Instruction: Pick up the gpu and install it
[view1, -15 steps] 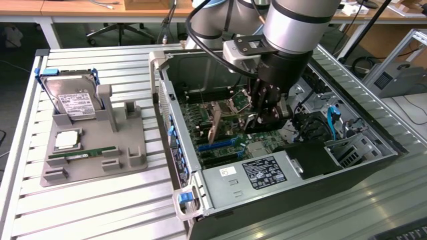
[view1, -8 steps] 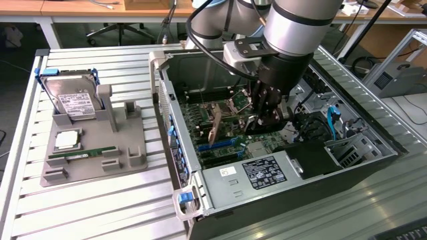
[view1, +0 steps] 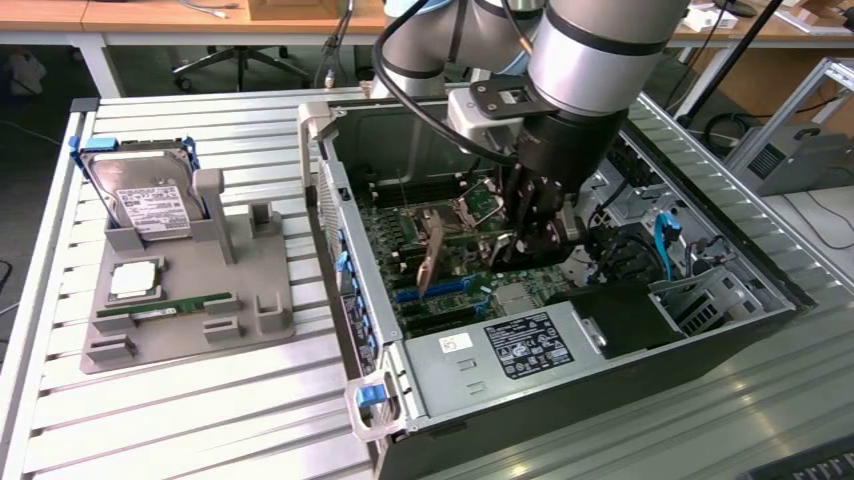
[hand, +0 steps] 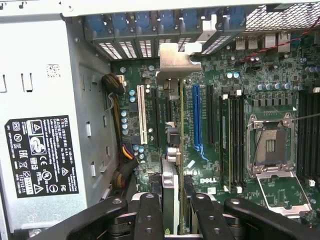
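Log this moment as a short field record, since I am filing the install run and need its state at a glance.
gripper: shut on the gpu, down inside the open computer case
gpu: held on edge over the motherboard, its silver bracket toward the case's rear slots
motherboard: CPU socket open and bare; blue slot beside the gpu
grey holder: outside the case, on the exterior view's left
hard drive: standing in the holder
RAM stick: lying in the holder
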